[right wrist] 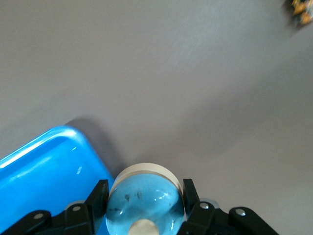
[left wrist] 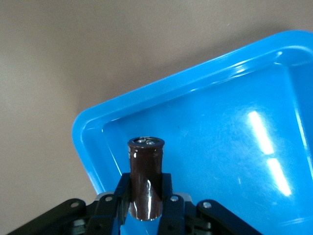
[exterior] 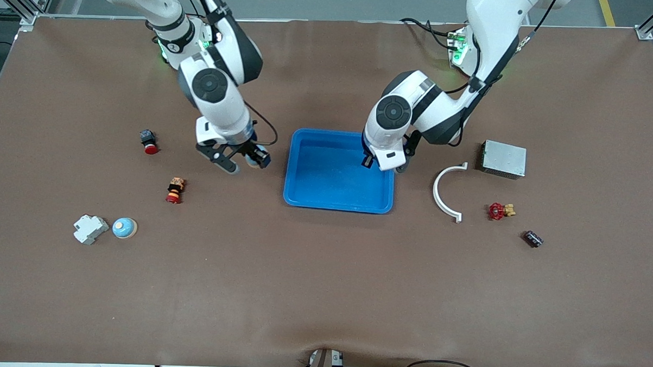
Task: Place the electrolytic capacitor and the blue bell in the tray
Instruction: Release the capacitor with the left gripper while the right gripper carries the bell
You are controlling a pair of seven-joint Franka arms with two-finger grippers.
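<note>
The bright blue tray (exterior: 299, 196) lies mid-table. My left gripper (exterior: 372, 163) hangs over the tray's end toward the left arm, shut on a dark brown electrolytic capacitor (left wrist: 145, 171) that stands upright between the fingers above the tray's corner (left wrist: 220, 147). My right gripper (exterior: 246, 161) is over the table just beside the tray's end toward the right arm, shut on a blue bell (right wrist: 144, 200) with a cream base; the bell shows faintly in the front view (exterior: 254, 162). The tray's corner (right wrist: 49, 166) shows next to it.
A second blue bell (exterior: 124, 228) and a white plastic part (exterior: 90, 228) lie toward the right arm's end, with a red-button switch (exterior: 148, 142) and a red-orange part (exterior: 175, 190). Toward the left arm's end: white curved clip (exterior: 447, 190), grey metal box (exterior: 503, 158), red valve (exterior: 499, 211), another dark capacitor (exterior: 532, 238).
</note>
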